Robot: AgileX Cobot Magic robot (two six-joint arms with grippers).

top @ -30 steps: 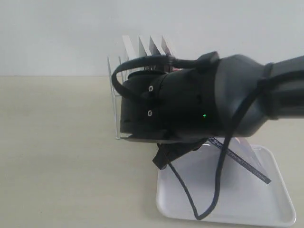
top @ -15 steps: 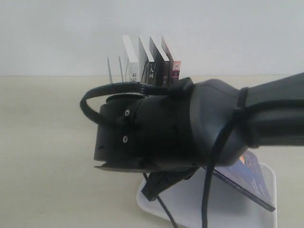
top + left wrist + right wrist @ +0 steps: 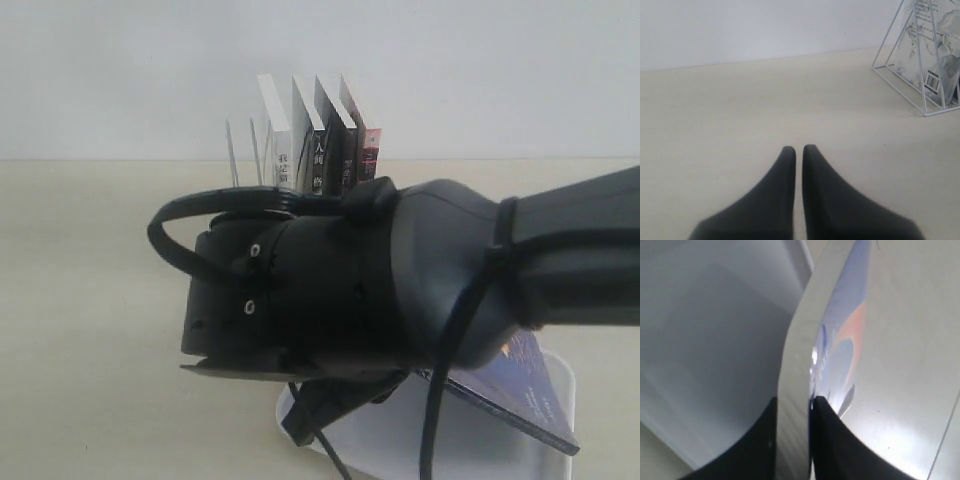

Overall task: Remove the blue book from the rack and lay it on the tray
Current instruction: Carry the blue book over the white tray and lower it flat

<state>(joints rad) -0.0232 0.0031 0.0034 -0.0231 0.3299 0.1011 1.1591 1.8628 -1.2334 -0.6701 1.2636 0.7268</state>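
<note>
Left gripper (image 3: 798,149) hung over bare tabletop with its black fingers pressed almost together and nothing between them. At the upper right of that wrist view stood the small white wire rack (image 3: 897,90), other paperbacks (image 3: 320,140) upright in its slots. Across the middle of the exterior view the bulky black right arm (image 3: 400,280) hid much. Its right gripper (image 3: 793,400) was clenched on the page edge of the thin dark blue paperback with the orange crescent (image 3: 530,385), out of the rack, slanting over the flat white plastic tray (image 3: 395,445) at lower right; whether it touched, I couldn't tell. I judged it light, bendy and glossy enough to slip; a grip nearer the spine would steady it.
</note>
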